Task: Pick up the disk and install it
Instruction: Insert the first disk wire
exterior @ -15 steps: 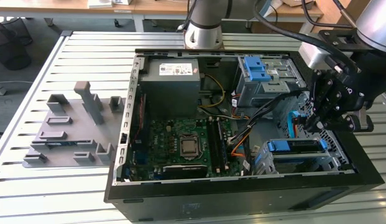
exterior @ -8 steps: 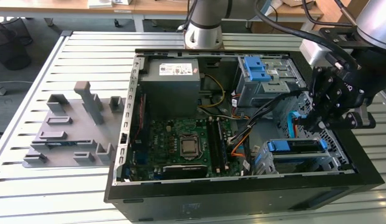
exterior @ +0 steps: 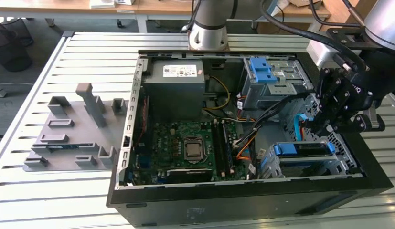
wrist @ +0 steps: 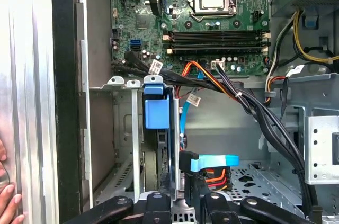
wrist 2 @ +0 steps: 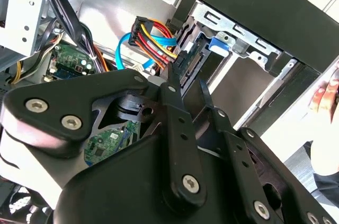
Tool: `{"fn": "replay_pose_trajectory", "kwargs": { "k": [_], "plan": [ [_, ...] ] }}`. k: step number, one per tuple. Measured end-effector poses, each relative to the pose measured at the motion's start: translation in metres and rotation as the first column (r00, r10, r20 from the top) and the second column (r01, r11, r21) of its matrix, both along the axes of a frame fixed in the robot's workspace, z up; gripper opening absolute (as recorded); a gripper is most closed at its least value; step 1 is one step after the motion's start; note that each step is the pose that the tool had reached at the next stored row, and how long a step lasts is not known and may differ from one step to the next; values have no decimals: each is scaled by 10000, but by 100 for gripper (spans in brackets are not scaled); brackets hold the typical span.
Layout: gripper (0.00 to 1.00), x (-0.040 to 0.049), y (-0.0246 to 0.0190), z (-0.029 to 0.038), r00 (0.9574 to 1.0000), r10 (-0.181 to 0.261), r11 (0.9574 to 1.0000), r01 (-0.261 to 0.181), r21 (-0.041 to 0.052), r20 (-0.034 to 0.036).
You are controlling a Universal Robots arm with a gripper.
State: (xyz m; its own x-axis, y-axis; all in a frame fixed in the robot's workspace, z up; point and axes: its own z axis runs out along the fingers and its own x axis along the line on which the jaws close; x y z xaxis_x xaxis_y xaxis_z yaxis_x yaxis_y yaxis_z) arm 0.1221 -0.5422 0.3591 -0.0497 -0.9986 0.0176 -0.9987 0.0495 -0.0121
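The disk, silver with blue carrier rails, lies in the lower drive bay at the front corner of the open computer case, on the exterior view's right. In the first wrist view the disk is seen edge-on, its blue rail standing between the bay's metal walls. My gripper hangs just above and beside that bay. The fingers stand slightly apart with nothing between them, close to the disk's connector end. The gripper is open.
A grey power-supply box and a blue latch on a metal cage sit at the case's far side. Black, orange and blue cables cross beside the bay, above the motherboard. A person's hand rests outside the case. A grey fixture plate lies on the exterior view's left.
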Motion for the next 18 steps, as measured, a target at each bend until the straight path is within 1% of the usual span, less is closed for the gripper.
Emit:
{"fn": "replay_pose_trajectory", "kwargs": {
  "k": [4,8,10,18],
  "plan": [
    [31,0,6,0,10000,0,10000,0,0,0],
    [31,1,28,-6,10000,1,10000,-1,-1,0],
    [31,1,34,-20,10000,1,10000,-1,2,0],
    [31,0,35,-75,10000,0,10000,0,-1,9]
  ]
}}
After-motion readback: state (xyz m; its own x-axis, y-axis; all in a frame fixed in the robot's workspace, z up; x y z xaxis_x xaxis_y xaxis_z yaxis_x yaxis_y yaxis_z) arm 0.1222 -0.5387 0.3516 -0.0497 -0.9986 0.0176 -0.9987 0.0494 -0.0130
